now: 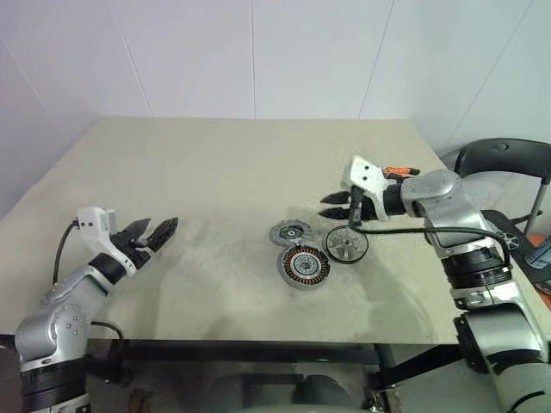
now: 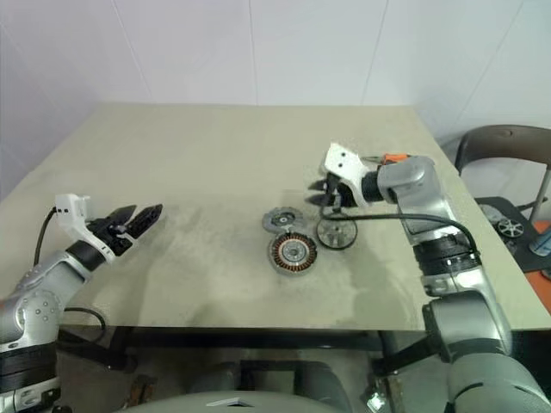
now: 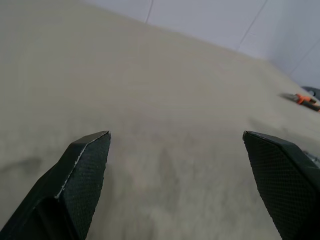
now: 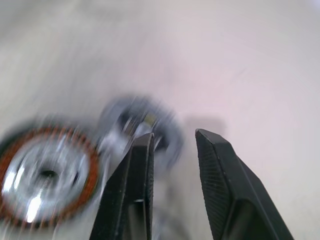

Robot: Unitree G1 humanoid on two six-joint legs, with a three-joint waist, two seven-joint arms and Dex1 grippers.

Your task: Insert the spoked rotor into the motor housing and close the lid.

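On the beige table, the motor housing (image 1: 303,265) lies flat with its copper coils facing up. The dull grey lid (image 1: 289,231) lies just behind it, close to its rim. The shiny spoked rotor (image 1: 346,244) lies on the table right of both. My right gripper (image 1: 334,205) hovers above and behind the rotor, pointing left toward the lid. Its fingers (image 4: 137,190) stand a narrow gap apart with nothing between them. In the right wrist view the housing (image 4: 47,172) and lid (image 4: 140,122) lie blurred beyond the fingertips. My left gripper (image 1: 159,232) is wide open and empty, far left of the parts.
The table (image 1: 215,172) stretches bare from the left gripper to the parts and back to the white wall. A dark chair (image 1: 508,159) stands off the table's right edge. A black cable (image 1: 387,229) loops from my right wrist over the table beside the rotor.
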